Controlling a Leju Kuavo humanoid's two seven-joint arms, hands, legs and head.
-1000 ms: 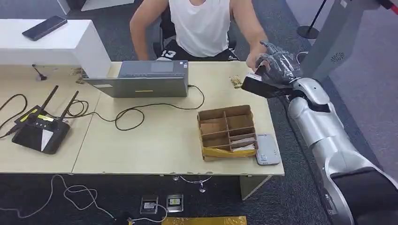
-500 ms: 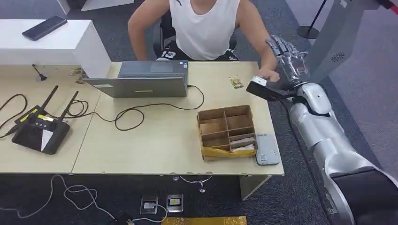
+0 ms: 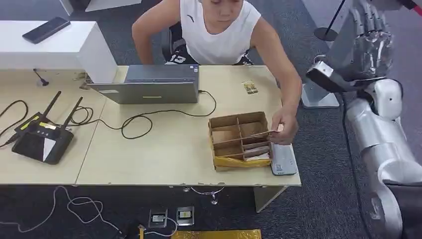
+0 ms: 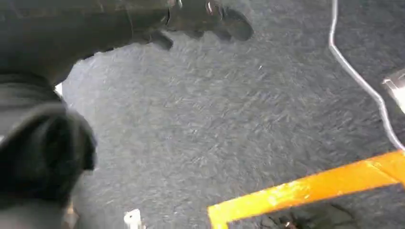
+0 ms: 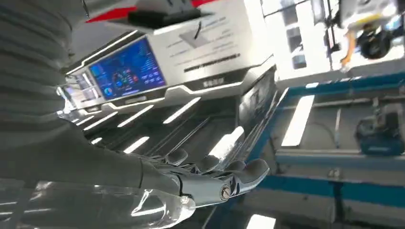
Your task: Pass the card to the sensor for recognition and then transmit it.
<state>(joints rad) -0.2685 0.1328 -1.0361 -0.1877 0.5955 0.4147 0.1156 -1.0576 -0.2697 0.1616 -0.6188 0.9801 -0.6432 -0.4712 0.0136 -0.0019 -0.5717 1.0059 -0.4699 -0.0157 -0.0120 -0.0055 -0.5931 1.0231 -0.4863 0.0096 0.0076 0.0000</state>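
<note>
A person's hand [image 3: 285, 130] holds the thin card [image 3: 263, 133] over the right side of the brown divided cardboard box [image 3: 240, 140]. The grey-white card sensor [image 3: 283, 160] lies flat just right of the box, near the table's front edge. My right hand [image 3: 371, 36] is raised high beyond the table's right end, fingers stretched upward and apart, holding nothing. In the right wrist view the same hand [image 5: 210, 183] has its fingers extended and empty. My left hand [image 4: 205, 16] hangs over the carpet with nothing in it.
A person in a white top [image 3: 216, 27] sits behind the table. A laptop [image 3: 149, 83], a black router [image 3: 41, 140] and cables lie to the left. A small card [image 3: 250, 87] lies on the table. A grey kiosk pillar [image 3: 348, 45] stands by my right hand.
My right hand let the card go into the person's hand, then rose up and to the right, away from the table. The person brought the card down over the box.
</note>
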